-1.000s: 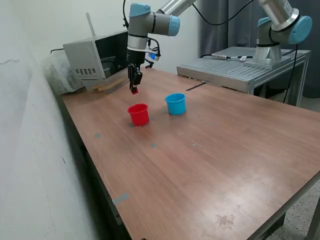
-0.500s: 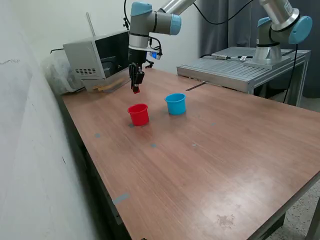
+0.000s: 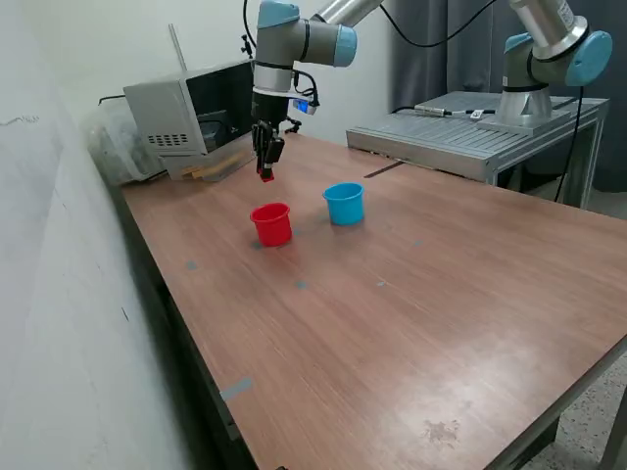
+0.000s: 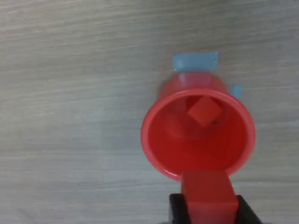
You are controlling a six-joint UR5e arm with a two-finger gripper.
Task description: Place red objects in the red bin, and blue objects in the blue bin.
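Hanging above a wooden table with a brown, fine-grained laminate surface, the gripper pinches a small solid red cube between its two dark fingers; the jaws are closed against the cube's flat sides. In the exterior view the held cube shows only as a red speck at the tip of the claw, up in the air and just behind the red bin.

The red bin is a small round plastic cup, smooth and glossy, tapered toward its base with a thin rolled rim. It stands upright on the table. Seen from the wrist view, a second red cube lies inside it on the cup's floor, turned so one corner points up in the picture. A rectangular strip of light blue tape is stuck to the table just beside the cup.

The blue bin, a light blue plastic cup of the same round tapered shape, stands upright near the red one, toward the exterior view's right, the two not touching. No blue cubes can be made out, and no readable writing or labels appear on either cup.
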